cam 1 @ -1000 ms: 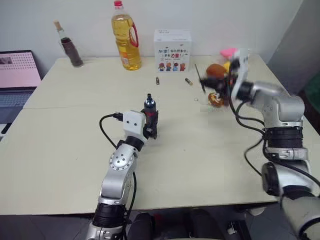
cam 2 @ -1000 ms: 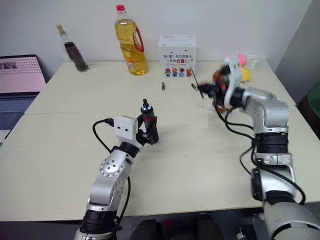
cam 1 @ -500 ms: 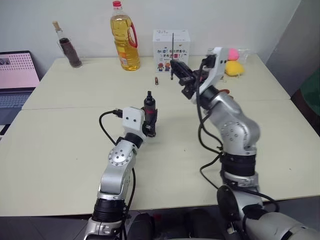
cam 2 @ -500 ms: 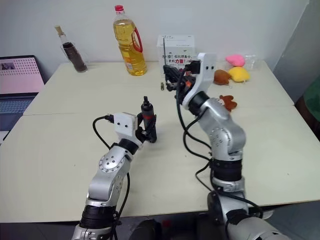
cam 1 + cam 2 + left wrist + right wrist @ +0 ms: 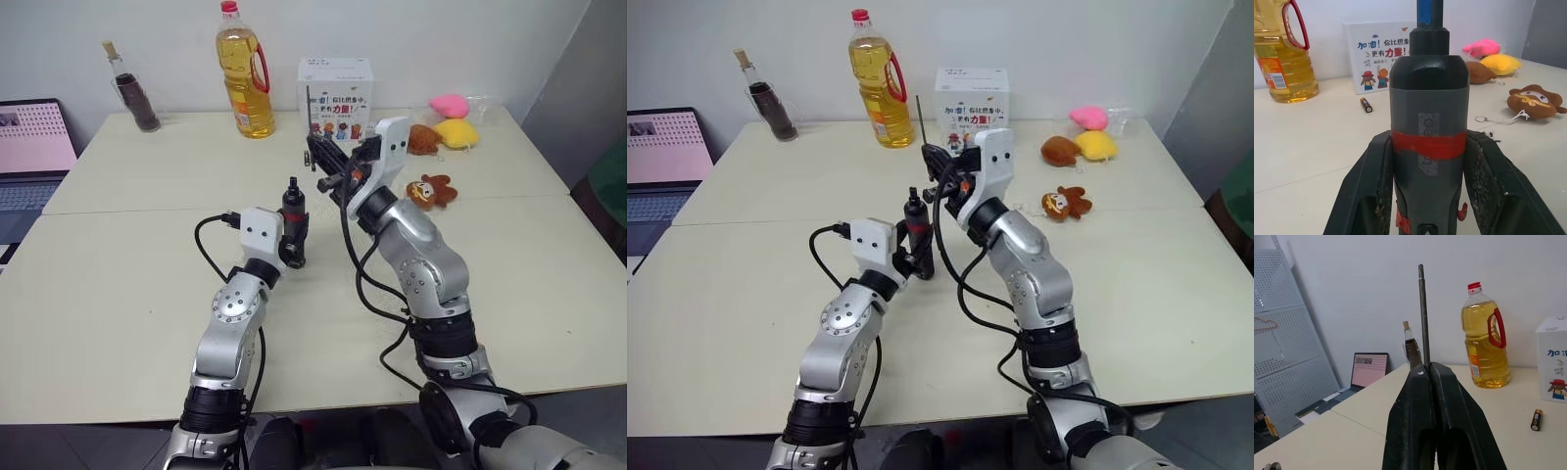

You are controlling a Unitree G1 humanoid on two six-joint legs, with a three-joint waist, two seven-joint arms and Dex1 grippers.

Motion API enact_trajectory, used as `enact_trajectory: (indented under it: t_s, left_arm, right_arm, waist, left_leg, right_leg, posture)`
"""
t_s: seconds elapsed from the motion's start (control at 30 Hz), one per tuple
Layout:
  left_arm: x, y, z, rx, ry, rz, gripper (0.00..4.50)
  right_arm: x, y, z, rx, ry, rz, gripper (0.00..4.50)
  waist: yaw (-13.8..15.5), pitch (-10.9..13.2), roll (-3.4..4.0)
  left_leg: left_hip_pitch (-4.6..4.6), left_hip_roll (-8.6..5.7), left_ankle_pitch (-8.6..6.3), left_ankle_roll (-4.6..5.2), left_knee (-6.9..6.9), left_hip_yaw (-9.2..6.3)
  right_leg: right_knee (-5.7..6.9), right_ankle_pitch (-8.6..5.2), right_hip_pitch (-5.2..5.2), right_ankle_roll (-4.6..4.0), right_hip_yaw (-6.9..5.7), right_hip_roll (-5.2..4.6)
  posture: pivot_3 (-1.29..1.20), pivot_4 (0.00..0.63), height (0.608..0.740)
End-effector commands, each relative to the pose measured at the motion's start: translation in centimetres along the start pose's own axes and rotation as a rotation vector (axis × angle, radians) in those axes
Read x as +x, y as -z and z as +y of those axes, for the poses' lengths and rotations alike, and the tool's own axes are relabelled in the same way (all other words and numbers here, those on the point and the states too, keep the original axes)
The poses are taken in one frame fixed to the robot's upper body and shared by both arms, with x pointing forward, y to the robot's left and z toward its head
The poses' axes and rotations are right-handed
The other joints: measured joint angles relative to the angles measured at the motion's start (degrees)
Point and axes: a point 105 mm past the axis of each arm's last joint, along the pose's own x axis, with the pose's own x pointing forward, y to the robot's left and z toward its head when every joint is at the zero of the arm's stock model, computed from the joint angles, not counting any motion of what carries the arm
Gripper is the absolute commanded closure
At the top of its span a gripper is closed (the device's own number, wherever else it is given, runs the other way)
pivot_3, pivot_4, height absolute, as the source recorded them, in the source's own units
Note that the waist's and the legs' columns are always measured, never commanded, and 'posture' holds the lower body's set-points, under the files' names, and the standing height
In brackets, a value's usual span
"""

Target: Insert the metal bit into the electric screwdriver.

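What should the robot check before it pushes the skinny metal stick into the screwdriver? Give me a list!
1. Electric screwdriver gripped by the left gripper, nose pointing up: ok.
2. Metal bit pinched in the shut fingers of the right gripper: ok.
3. Bit sitting straight, sticking up out of the fingers: ok.
4. Bit lined up over the screwdriver's nose: not ok, it is above and to the side.
5. Bit pointing down: ok, its short lower end sticks out below the fingers.
6. Hole in the nose free: cannot tell.
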Motion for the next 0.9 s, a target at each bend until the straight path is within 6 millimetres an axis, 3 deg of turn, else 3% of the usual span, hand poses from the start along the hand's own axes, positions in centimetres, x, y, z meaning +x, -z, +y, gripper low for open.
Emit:
enact_trajectory:
  t_s: [0.03, 0.57, 0.9]
  left_arm:
    - [-0.1, -0.9, 0.5, 0.018, -0.024, -0.029, 2.83]
    - [-0.4, -1.0, 0.8, 0.027, -0.037, -0.030, 2.83]
    - [-0.6, -0.9, 0.9, 0.029, -0.040, -0.025, 2.83]
  right_arm:
    - [0.6, -1.3, 1.3, -0.007, -0.045, -0.068, 4.49]
    - [1.9, -0.4, 2.9, 0.036, -0.099, -0.079, 4.49]
    - [2.1, -1.9, 4.3, 0.138, -0.153, -0.135, 4.49]
  waist:
    - [0.00, 0.00, 0.00]
    - [-0.02, 0.01, 0.01]
    - [-0.03, 0.01, 0.01]
  left_leg:
    - [0.00, 0.01, 0.00, 0.00, 0.00, 0.00]
    - [-0.01, 0.03, 0.00, 0.00, -0.06, 0.01]
    - [-0.01, 0.04, 0.00, 0.00, -0.08, 0.01]
  right_leg:
    - [-0.01, 0.00, 0.00, 0.00, 0.00, 0.00]
    - [-0.10, 0.00, 0.00, 0.00, 0.01, -0.01]
    - [-0.11, 0.00, 0.00, 0.00, 0.01, -0.02]
  posture:
    - [0.00, 0.150, 0.740]
    - [0.00, 0.150, 0.740]
    - [0.00, 0.150, 0.740]
